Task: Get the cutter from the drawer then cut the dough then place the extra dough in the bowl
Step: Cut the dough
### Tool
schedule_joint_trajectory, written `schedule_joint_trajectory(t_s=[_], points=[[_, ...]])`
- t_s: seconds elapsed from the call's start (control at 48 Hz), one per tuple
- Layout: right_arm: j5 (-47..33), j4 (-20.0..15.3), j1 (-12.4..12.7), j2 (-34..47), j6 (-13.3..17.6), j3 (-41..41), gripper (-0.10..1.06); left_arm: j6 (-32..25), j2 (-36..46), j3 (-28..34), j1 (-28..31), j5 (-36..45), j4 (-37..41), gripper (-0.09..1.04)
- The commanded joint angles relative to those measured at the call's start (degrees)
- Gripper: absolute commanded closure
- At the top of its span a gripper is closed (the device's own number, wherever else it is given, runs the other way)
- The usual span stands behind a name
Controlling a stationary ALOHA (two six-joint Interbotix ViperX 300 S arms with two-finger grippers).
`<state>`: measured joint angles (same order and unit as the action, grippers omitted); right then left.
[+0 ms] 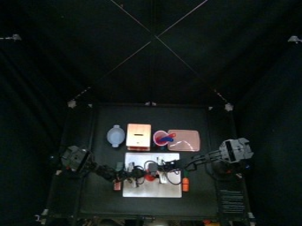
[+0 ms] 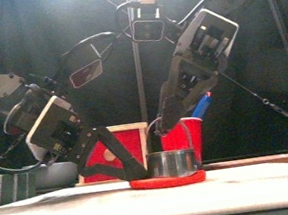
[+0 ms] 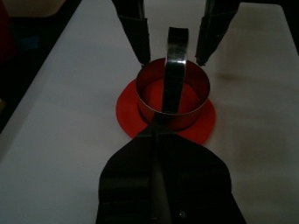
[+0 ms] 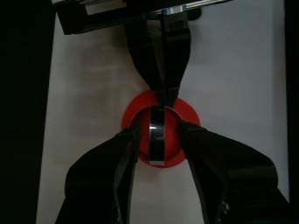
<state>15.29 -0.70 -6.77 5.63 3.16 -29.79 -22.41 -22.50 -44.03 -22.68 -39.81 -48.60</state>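
We see the right hand (image 4: 160, 136) coming down from above with its jaws spread wide, one on each side of the upright flat metal handle of the cutter (image 3: 173, 87). Whether the jaws touch the metal we cannot tell. The left hand (image 3: 156, 162) has its jaws pressed together into a single point, holding nothing, and that point is at the near edge of the dough (image 3: 201, 122), opposite the right hand.

The cutter stands upright on the dough, its round metal wall set within the flat red disc so that a red rim shows all around it. The dough lies flat on the white cutting board (image 3: 251, 70), which sits at the front of the table (image 1: 101, 190) between the two arms.

Behind the board we find a row of other things. The pale wooden box (image 1: 139, 137) with its red drawer front stands in the middle, the blue-grey bowl (image 1: 113, 135) just to its left, and the pink tray (image 1: 195, 139) to its right. From the front view the left hand covers part of the box. The right arm crosses in front of the red cup (image 2: 191, 135), from which a blue knife (image 2: 203, 103) sticks up. We can make out no lettering on any of these things.
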Motion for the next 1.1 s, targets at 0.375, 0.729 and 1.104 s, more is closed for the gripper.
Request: schedule_joint_trajectory(t_s=[0.375,0.729,1.104], points=[[3.7,0.3,0.4,-3.3,-0.4,2.5,0.55,0.0,-0.2,-0.4,0.3,1.5,-1.0,0.49],[2.7,4.9,5.3,-17.8,0.0,-6.9,0.58,-0.2,-0.1,-0.5,0.4,1.5,-1.3,0.49],[2.6,-0.2,6.1,-21.0,0.5,-19.0,0.56,-1.5,7.7,-0.5,1.9,1.5,-1.0,0.46]])
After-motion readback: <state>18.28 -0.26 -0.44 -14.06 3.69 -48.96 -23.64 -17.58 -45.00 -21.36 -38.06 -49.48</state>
